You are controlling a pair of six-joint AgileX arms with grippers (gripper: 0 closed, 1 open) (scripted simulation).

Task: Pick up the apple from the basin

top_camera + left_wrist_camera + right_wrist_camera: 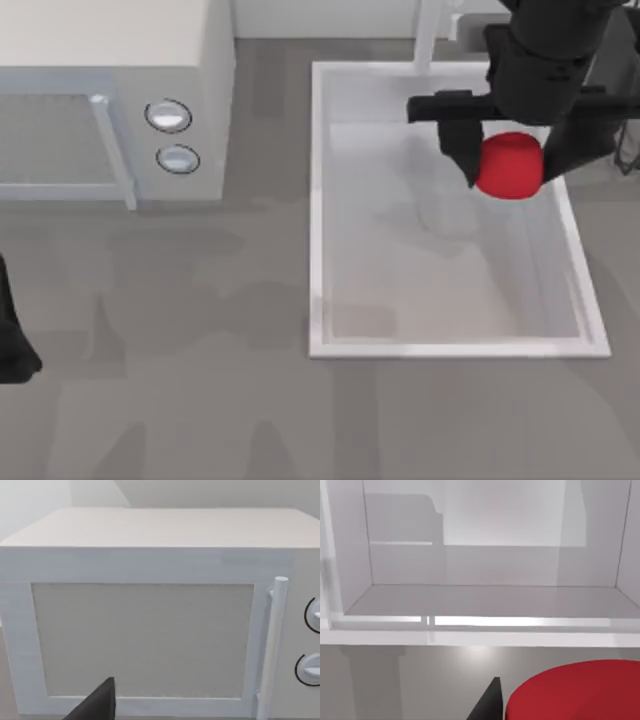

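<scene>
Apple (510,165) was pinched by the right claw (508,163) over the basin (316,200); a straight vertical lift was advised, grip kept firm.

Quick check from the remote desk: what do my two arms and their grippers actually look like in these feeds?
Both are matte black with no markings, stripes or loose cables visible. The right arm is a thick, blocky black body ending in a crossbar; the right gripper has two tapered black fingers. The left gripper shows as a plain black shape at the table's left edge, and as a dark wedge-shaped fingertip in the left wrist view.
</scene>
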